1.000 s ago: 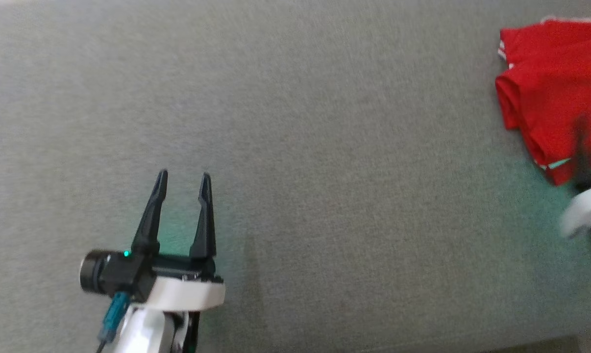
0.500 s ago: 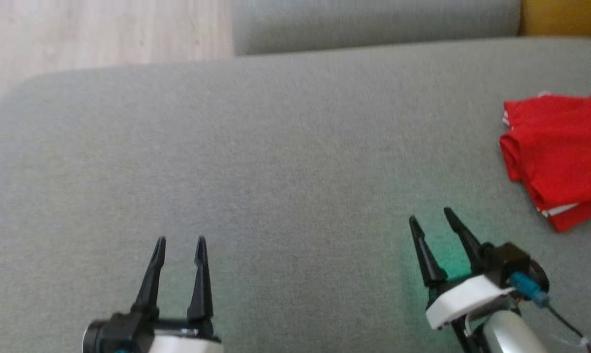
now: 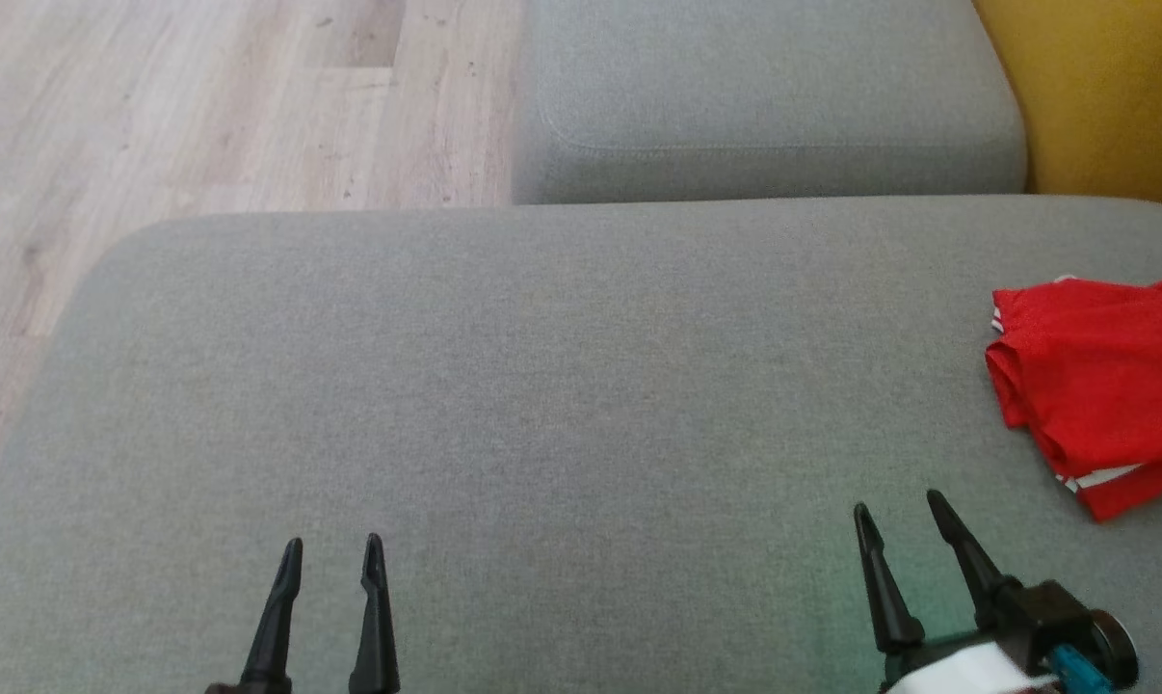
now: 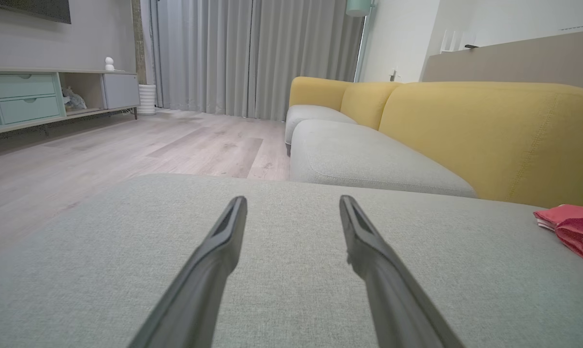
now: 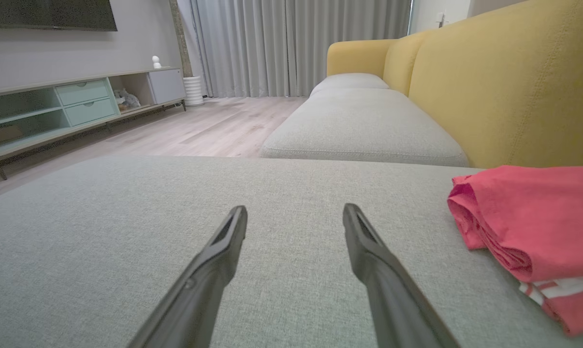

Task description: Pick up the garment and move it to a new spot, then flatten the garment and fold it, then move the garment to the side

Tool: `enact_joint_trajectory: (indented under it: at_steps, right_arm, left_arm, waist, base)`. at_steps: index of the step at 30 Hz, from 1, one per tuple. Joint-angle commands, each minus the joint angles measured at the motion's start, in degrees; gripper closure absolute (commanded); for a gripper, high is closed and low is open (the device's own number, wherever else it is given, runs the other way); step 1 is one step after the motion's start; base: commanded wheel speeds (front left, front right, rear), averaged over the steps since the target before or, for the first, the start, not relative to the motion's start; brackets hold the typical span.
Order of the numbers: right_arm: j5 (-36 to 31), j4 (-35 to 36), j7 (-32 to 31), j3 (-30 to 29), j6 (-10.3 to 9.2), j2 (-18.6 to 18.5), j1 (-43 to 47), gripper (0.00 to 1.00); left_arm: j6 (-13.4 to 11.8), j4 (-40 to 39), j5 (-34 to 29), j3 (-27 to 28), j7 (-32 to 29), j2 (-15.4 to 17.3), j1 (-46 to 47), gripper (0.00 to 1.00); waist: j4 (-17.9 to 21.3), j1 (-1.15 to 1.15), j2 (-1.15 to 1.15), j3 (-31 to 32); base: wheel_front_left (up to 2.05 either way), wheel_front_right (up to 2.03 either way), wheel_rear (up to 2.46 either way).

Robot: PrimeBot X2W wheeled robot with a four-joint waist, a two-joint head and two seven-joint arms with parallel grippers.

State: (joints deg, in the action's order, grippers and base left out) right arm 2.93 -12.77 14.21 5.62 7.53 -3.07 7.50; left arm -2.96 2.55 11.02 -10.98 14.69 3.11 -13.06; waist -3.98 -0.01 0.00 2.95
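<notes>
At the near edge of the head view, the left gripper (image 3: 332,546) and the right gripper (image 3: 897,504) sit over the grey seat cushion (image 3: 581,386), well apart from each other, fingers pointing away from the robot. Both stand with jaws wide, and bare cushion fabric shows between the fingers in each wrist view. Beyond the right gripper and further to the right, clear of its fingertips, the garment (image 3: 1101,386) lies on the same cushion: red, white-trimmed, folded into a layered bundle, partly cut off by the picture's edge. It rests near the yellow backrest (image 3: 1111,96). Further on, a second grey cushion (image 3: 764,106) adjoins the first, with pale wood floor (image 3: 205,106) to its left. Farthest off stand a low cabinet (image 5: 79,101) with pale green drawers and grey curtains (image 5: 296,43).
</notes>
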Motion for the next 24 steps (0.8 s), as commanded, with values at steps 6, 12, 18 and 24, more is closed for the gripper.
enact_joint_trajectory:
  at_steps: [6,12,18,24]
  right_arm:
    - [-0.05,3.45,0.78,0.55,-0.04,0.17,0.41,0.00]
    - [1.21,3.92,0.78,0.27,-0.04,0.18,0.97,0.00]
    - [1.87,4.11,0.78,-0.11,-0.04,0.18,1.26,0.00]
    - [3.84,4.23,0.78,-0.36,-0.04,0.19,1.28,0.00]
  left_arm:
    - [0.08,-1.94,-0.79,2.83,0.30,-0.24,1.01,0.00]
    - [0.30,-1.67,-1.45,3.14,0.30,-0.24,0.58,0.00]
    - [0.41,-1.40,-1.71,3.30,0.30,-0.24,0.40,0.00]
    - [0.45,-0.98,-1.56,3.49,0.30,-0.24,0.43,0.00]
  waist:
    - [-0.14,0.01,0.00,1.29]
    - [0.36,0.01,0.00,1.90]
    - [0.89,0.01,0.00,2.11]
    - [1.43,0.01,0.00,2.26]
  base:
    - [0.00,0.00,0.00]
    - [0.00,0.00,0.00]
    - [0.00,0.00,0.00]
    - [0.00,0.00,0.00]
